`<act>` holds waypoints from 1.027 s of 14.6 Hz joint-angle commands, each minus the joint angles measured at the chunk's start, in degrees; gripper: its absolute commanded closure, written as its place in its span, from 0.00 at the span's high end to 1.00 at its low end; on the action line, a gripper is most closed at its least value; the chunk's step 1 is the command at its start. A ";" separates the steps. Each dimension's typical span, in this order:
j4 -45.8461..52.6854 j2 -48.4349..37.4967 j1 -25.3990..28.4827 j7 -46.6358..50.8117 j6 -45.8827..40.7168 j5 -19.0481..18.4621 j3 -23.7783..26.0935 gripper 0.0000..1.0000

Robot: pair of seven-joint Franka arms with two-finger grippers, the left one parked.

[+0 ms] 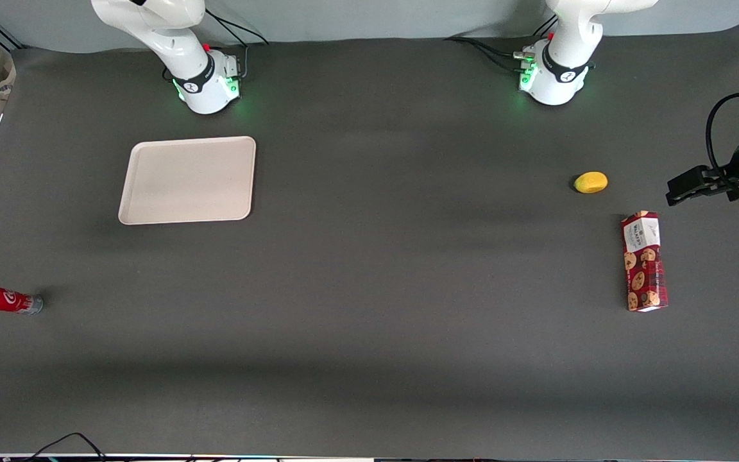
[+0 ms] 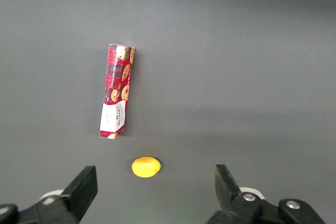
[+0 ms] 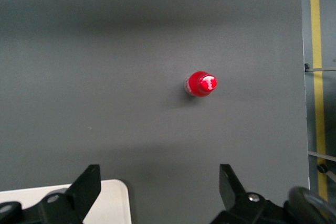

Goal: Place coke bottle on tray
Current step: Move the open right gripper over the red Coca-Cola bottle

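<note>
Bottle: small red coke bottle (image 1: 1, 299) upright, frame's left edge, nearer camera than flat cream tray (image 1: 188, 180).
Tool: tool (image 3: 160, 190) apart, high; descend centred over cap.

White arm (image 1: 170, 38), black joint band, green base lights; gripper (image 3: 157, 192) black fingers (image 3: 86, 187), apparently screwed.

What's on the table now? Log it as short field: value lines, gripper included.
coke bottle: standing upright on the table near the working arm's end, nearer the front camera than the tray
tray: flat on the table, nothing on it
gripper: open, above the table, holding nothing
cookie box: lying flat toward the parked arm's end
lemon: beside the cookie box
</note>
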 commanded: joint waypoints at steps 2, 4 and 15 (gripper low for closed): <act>9.35 10.66 -2.58 -3.97 -0.13 4.83 -1.77 1.00; 9.18 13.04 -2.85 -4.75 2.76 10.69 -1.77 1.00; 8.65 21.84 -6.62 -12.84 11.04 16.00 -1.77 1.00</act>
